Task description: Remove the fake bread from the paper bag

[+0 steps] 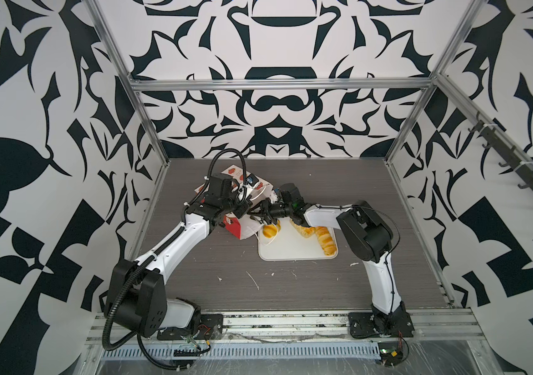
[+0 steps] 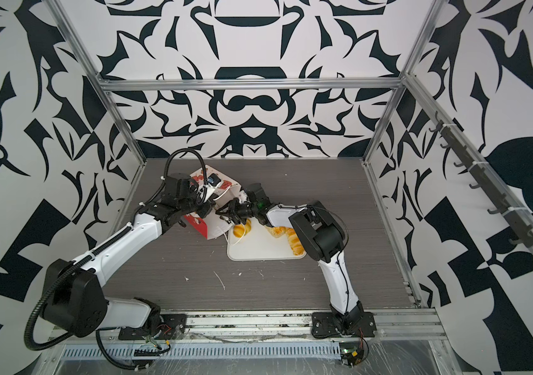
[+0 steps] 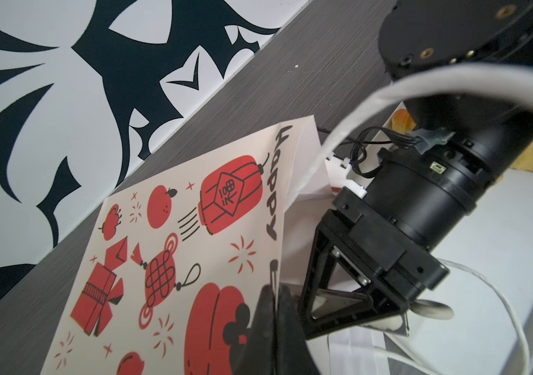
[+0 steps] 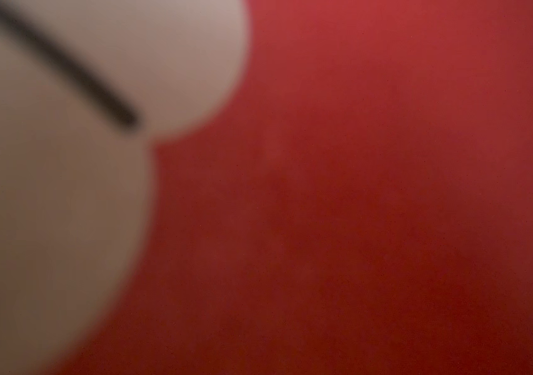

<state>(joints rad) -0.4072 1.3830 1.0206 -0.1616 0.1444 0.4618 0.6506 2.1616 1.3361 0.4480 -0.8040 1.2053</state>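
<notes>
With left fingers (image 3: 286, 324) pinching the lip of the paper bag (image 3: 177, 227) toward the worktop's far left corner, the right fingers (image 3: 314, 279), grip not visible, should pull fake bread (image 1: 270, 231) out slowly toward the tray (image 1: 294, 251)

The paper bag (image 1: 248, 191) lies tipped over on the bench (image 1: 291, 285), left of centre toward the back. Its cream side printed with red lanterns and knots faces up, its red lower part faces the front, and the left tool (image 3: 273, 292) pinches that printed side's edge. Its white mouth opens toward the white tray (image 1: 294, 250), with a string handle (image 1: 266, 243) trailing onto it. The glossy golden fake bread in view lies on that tray: a round bun (image 1: 270, 231) just at the bag's mouth, a partly hidden croissant (image 1: 304, 231) near it, and a long ridged loaf (image 1: 326, 243) by the right rim.
</notes>
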